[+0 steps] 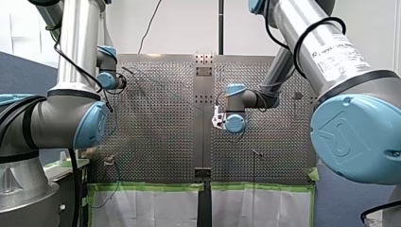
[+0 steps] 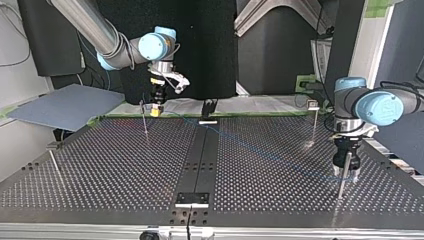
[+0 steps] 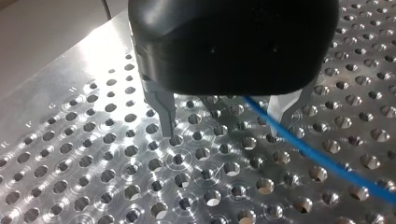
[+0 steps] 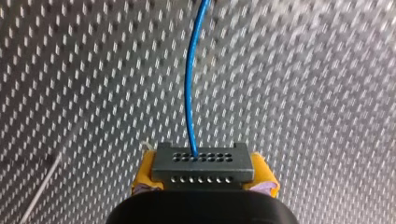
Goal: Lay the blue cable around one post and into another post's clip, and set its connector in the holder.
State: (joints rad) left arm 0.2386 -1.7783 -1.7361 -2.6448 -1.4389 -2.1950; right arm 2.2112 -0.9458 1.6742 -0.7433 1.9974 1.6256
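Clamped on grey connector [image 4: 203, 161] with right gripper [image 4: 203, 179], likely steering blue cable [image 4: 189, 93]; straddled by left gripper [image 3: 224, 116], fingers [image 3: 166, 116] apart, probably for guiding.

The worktop [image 3: 93, 154] is bare perforated metal, bright and shiny, with fine circular marks around the holes. Its middle strip [image 2: 200, 155] is darker and matt. The blue cable [image 4: 189, 93] has a smooth, slightly glossy plastic coat. The connector [image 4: 201, 161] looks matt grey. My left pincer [image 3: 223, 134] has a matt black plastic body and bare metal fingers [image 3: 163, 109]. My right pincer [image 4: 204, 173] has yellow, rubber-like pads [image 4: 144, 170]. The post [image 2: 341, 175] is thin polished metal.
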